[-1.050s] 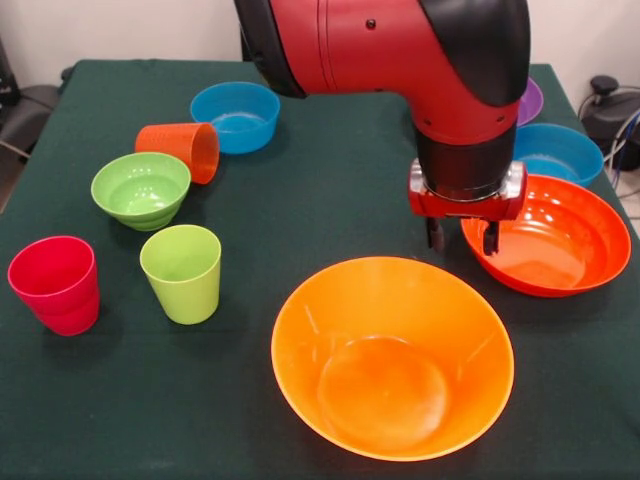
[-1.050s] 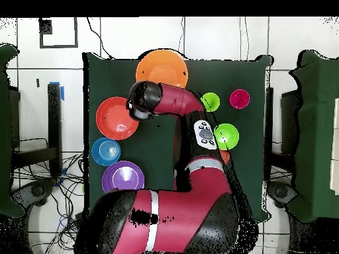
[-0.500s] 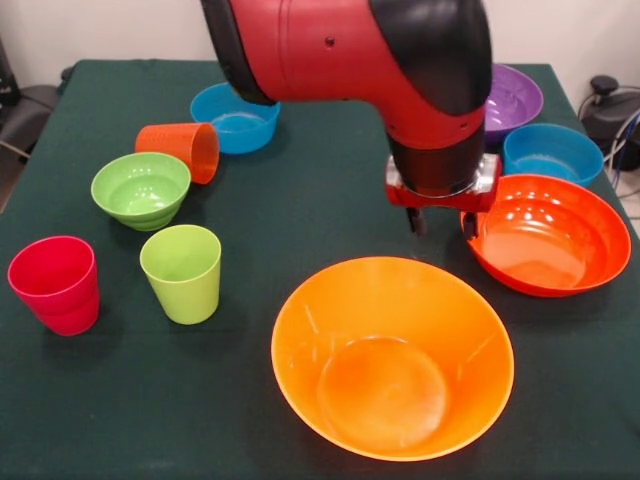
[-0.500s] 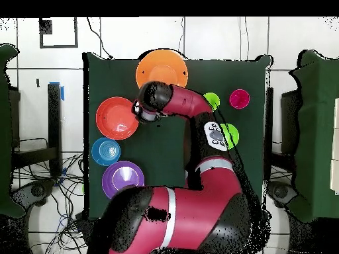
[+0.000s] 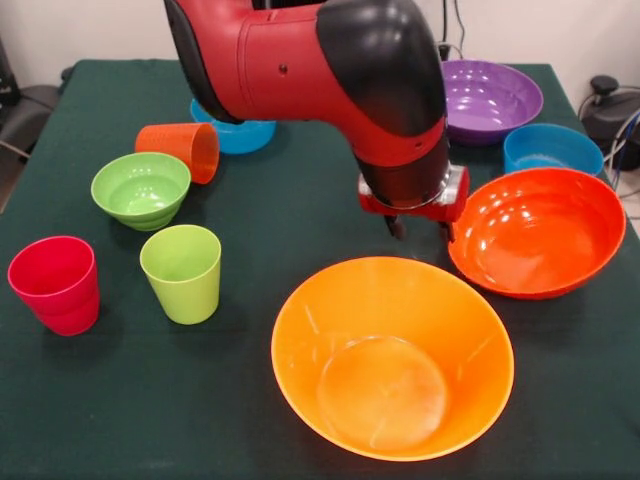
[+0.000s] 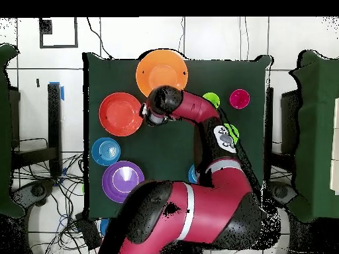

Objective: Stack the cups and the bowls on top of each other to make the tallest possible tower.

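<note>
So the gripper [image 5: 418, 229] is sitting low over the dark green surface [image 5: 300, 210], right between the big yellow-orange bowl [image 5: 392, 357] and the wide red-orange bowl [image 5: 538, 231]. Its two short dark fingers [image 5: 396, 228] hang a modest gap apart, and one of them looks like it's right at the red-orange bowl's rim, maybe touching it. That bowl is tipped up so its inside faces the camera, so it looks like the rim is pinched, but I honestly can't tell for sure if it's actually gripped.

No tower here at all; everything's spread out on its own. The yellow-orange bowl sits upright at the front edge in the front view. The wide purple bowl [image 5: 488, 99] is at the back, with a small blue bowl [image 5: 552, 150] just beside it, close behind the red-orange one. The other small blue bowl [image 5: 240, 135] is mostly hidden behind the arm [image 5: 310, 60].

Over on the other side: the orange cup [image 5: 182, 150] is lying on its side, just beside the small green bowl [image 5: 140, 189]. The lime green cup [image 5: 182, 272] and the pinkish red cup [image 5: 56, 284] both stand upright, near each other but apart.

The overhead view shows the same layout, with the arm covering a good part of the cups.
</note>
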